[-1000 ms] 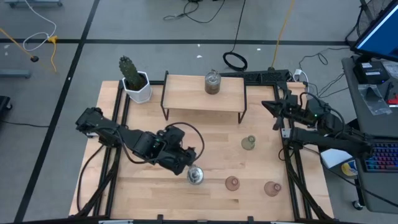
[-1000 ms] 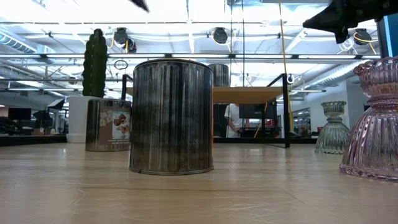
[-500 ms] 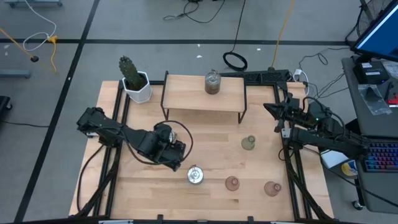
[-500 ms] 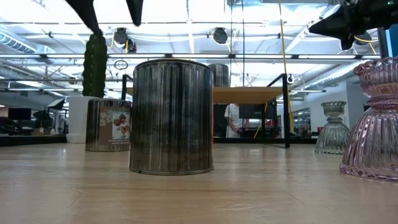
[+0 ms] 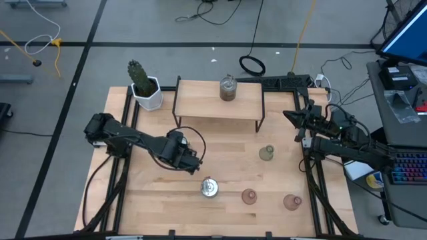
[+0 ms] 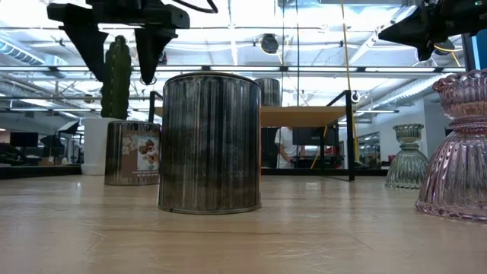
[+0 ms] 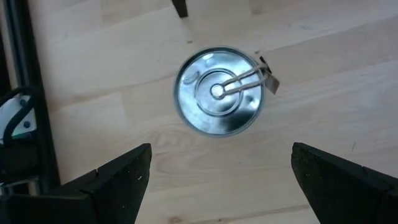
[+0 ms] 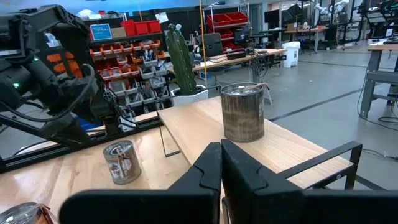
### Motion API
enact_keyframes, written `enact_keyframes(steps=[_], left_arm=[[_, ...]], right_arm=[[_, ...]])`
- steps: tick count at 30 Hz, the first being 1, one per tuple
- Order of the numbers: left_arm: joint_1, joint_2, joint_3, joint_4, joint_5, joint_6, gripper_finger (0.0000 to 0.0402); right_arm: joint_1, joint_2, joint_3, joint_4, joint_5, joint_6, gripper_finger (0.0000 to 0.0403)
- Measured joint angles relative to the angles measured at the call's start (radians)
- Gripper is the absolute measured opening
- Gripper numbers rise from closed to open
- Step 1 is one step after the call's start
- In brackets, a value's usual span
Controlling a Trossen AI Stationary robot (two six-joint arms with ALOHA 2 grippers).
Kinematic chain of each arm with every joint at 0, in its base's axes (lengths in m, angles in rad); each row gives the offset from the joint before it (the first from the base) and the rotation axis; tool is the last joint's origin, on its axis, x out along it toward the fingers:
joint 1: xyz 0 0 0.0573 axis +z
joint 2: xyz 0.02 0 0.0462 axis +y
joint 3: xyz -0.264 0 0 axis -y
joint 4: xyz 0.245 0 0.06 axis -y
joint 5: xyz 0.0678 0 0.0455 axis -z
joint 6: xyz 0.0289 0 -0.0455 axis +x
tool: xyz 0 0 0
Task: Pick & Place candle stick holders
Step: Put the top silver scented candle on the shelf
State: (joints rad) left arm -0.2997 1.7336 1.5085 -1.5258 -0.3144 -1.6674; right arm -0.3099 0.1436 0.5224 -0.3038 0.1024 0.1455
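Observation:
A round silvery holder (image 5: 209, 188) stands on its base near the table's near edge; it looms large in the low view (image 6: 209, 141). A second silvery holder (image 7: 217, 90), with a label (image 8: 119, 162), stands on the table near the shelf's leg. My left gripper (image 7: 221, 155) hovers above it, open and empty, and hides it in the high view (image 5: 188, 160). A third silvery holder (image 5: 228, 88) stands on the wooden shelf (image 5: 200, 103). A pale green holder (image 5: 267, 153) and two pink ones (image 5: 249, 196) (image 5: 291, 201) stand at the near right. My right gripper (image 8: 221, 162) is shut and empty at the right edge (image 5: 295, 117).
A cactus in a white pot (image 5: 143, 85) stands at the far left corner. The shelf's dark legs (image 5: 177, 123) stand close to my left gripper. Bare table lies at the near left. A person stands in the room beyond the table (image 6: 286, 148).
My left gripper has drawn away from the silvery holder near the table's near edge, going toward the far and left edges, and now stands over the labelled silvery holder. All holders have stayed in place.

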Motion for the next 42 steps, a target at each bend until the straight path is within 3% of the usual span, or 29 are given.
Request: enact_keyframes(steps=[20,42], left_arm=[[0.023,-0.001,0.0,0.043,0.027,0.041,0.0379],[0.029,-0.003,-0.041,0.131,0.09,0.212,0.04]], right_arm=[[0.0,0.0,0.0,0.0,0.0,0.026,0.0],[0.0,0.0,0.0,0.0,0.0,0.026,0.0]])
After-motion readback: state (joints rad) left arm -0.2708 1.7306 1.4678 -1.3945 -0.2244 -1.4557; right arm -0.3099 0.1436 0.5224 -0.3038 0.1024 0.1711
